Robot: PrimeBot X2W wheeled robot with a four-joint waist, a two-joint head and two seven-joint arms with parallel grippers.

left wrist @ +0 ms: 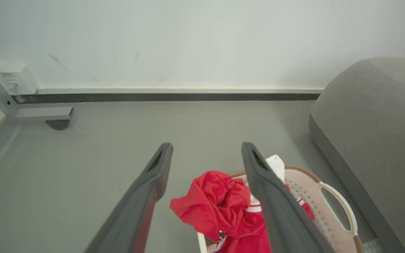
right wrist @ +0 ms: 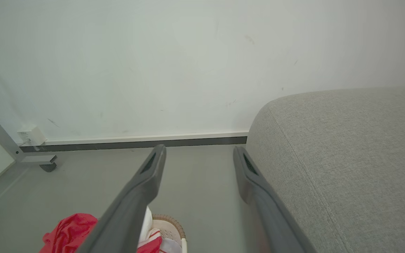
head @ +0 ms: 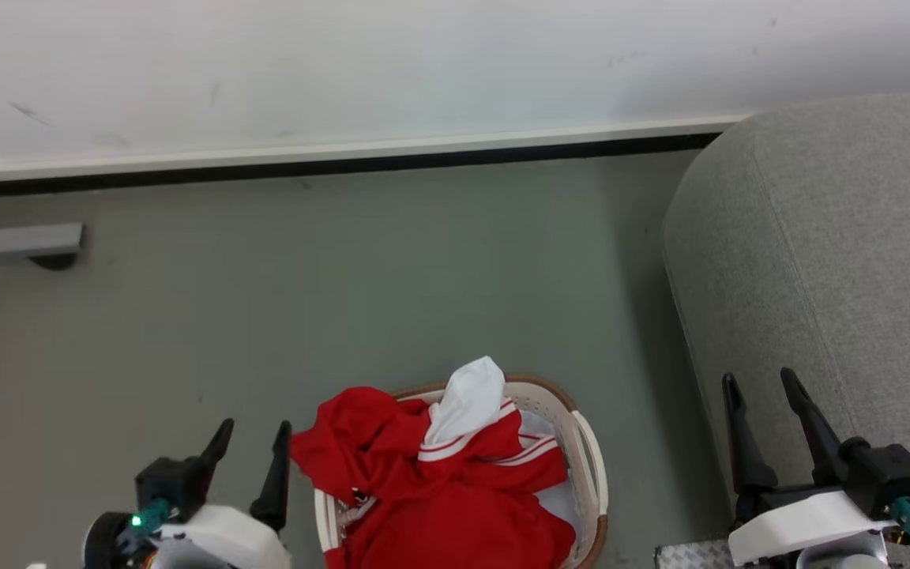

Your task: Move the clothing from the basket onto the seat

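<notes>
Head view: bright red soft sports clothing with white stripe trim (head: 455,490) lies heaped in the cream-white perforated plastic basket with brown rim (head: 591,466), lower centre, with one fold spilling over its left edge. A black-and-white mark on the fabric is too small to read. Plain white cloth (head: 467,399) lies on top. Light grey upholstered seat (head: 842,261) fills the right side. Left gripper (head: 256,427), lower left, and right gripper (head: 759,377), lower right, have their fingers spread and hold nothing. Grey metal foot (head: 24,241), upper left.
</notes>
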